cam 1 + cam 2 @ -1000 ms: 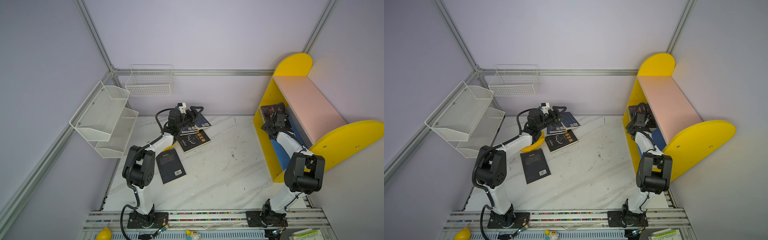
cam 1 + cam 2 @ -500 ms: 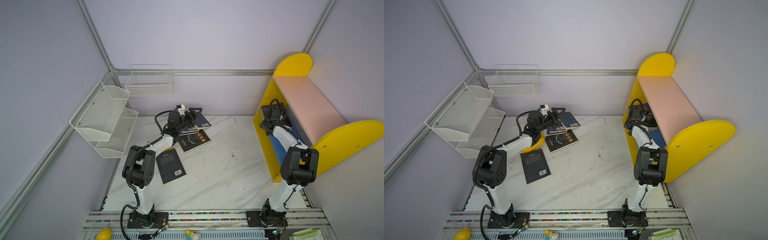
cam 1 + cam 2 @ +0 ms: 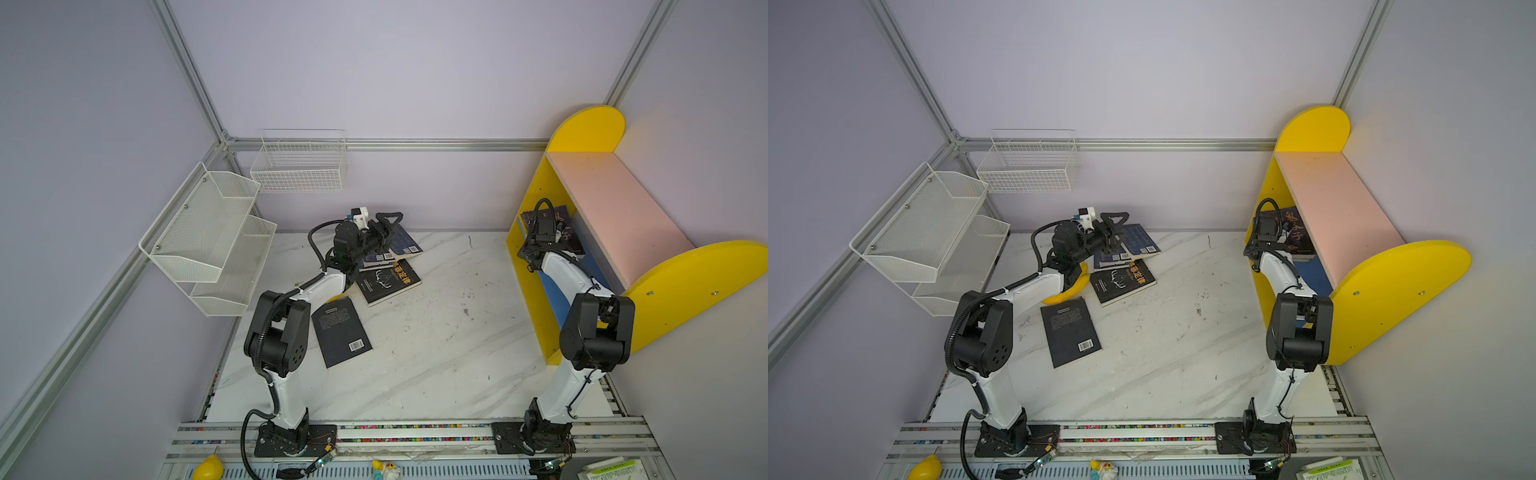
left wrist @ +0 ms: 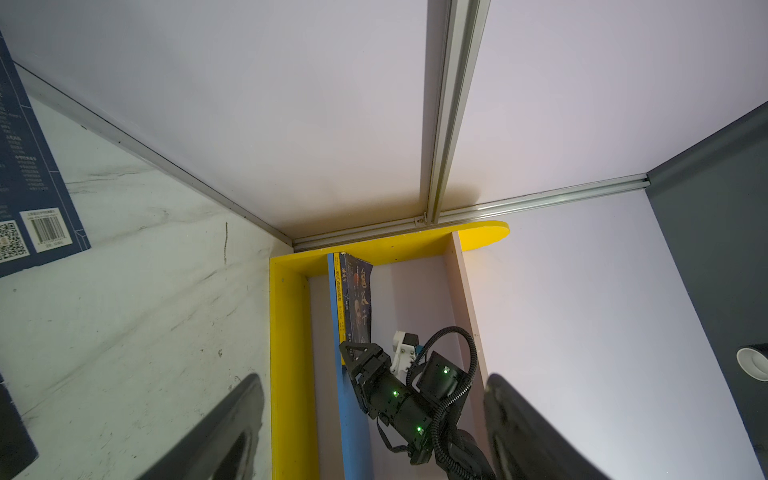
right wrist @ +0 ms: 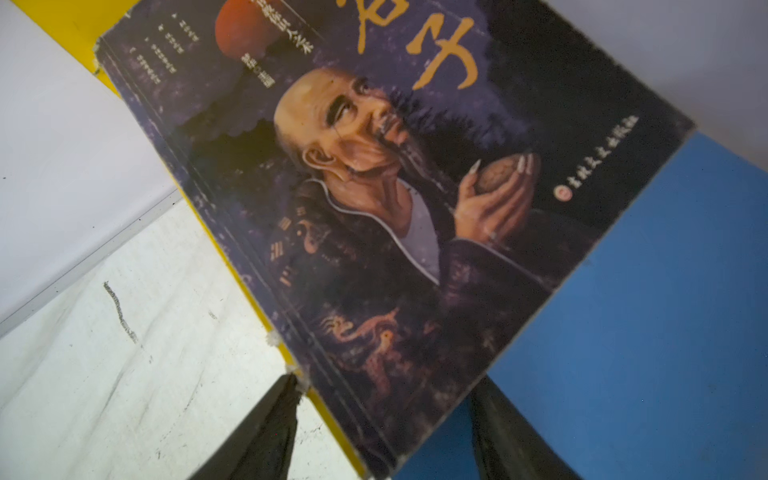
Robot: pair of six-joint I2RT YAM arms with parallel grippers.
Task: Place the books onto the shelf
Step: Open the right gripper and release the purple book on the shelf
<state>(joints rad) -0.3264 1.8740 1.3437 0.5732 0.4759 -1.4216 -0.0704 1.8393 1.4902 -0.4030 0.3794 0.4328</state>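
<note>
Purple-black book point(image 5: 374, 187) sets a corner between the spread fingers point(image 5: 266, 428) of the right end effector point(image 5: 384, 380), seen only at its wrist view's bottom, grasp unclear; left end effector point(image 4: 372, 380) released.

left arm point(image 3: 286, 399) and right arm point(image 3: 569, 386) — white links point(image 3: 322, 289), bulky black joints point(image 3: 596, 332), black ribbed cables point(image 4: 473, 357), small green lights point(image 4: 394, 393)

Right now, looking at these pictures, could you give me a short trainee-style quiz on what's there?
1. True or false: the left gripper holds a book.
2. Which part of the yellow-sided shelf does the bald-man paperback rest on? A pink upper board; B blue lower board; C its rounded top.
3. How many books lie on the marble table?
Key: 1 false, jaws open and empty. 2 B. 3 four: navy book, second navy book, antler-cover book, barcode-back book.
</note>
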